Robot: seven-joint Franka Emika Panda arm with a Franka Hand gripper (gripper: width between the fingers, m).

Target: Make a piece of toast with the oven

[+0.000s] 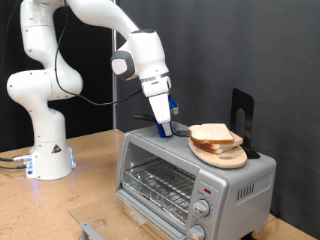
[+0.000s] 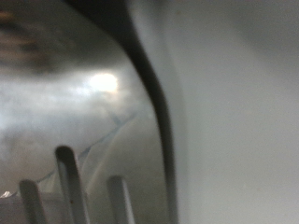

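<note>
The white Panda arm (image 1: 60, 70) is the biggest thing in the exterior view. Its base stands on the wooden table (image 1: 90, 165) at that view's left, and its links rise, arch across the top and slope down toward the middle.

Next in size is the oven (image 1: 195, 180), a boxy silver toaster oven on the table at the exterior view's lower right. Its glass front door (image 1: 160, 185) is folded down open, with a wire rack showing inside. Two round knobs (image 1: 203, 210) sit one above the other at the right of its front, with a small red light above them.

On the oven's flat top lies a round wooden board (image 1: 225, 155), and on it sit slices of pale bread with tan-brown crust. A pale slice lies uppermost. A dark upright stand (image 1: 243, 112) rises behind the board.

The gripper (image 1: 163, 126) points down at the oven's top, just left of the board, beside a blue-handled tool (image 1: 172, 105). Whether its jaws are wide or narrow, I cannot tell. The blurred wrist view shows shiny metal (image 2: 84, 93), a dark curved edge (image 2: 159, 93) and, at the bottom, upright slots.
</note>
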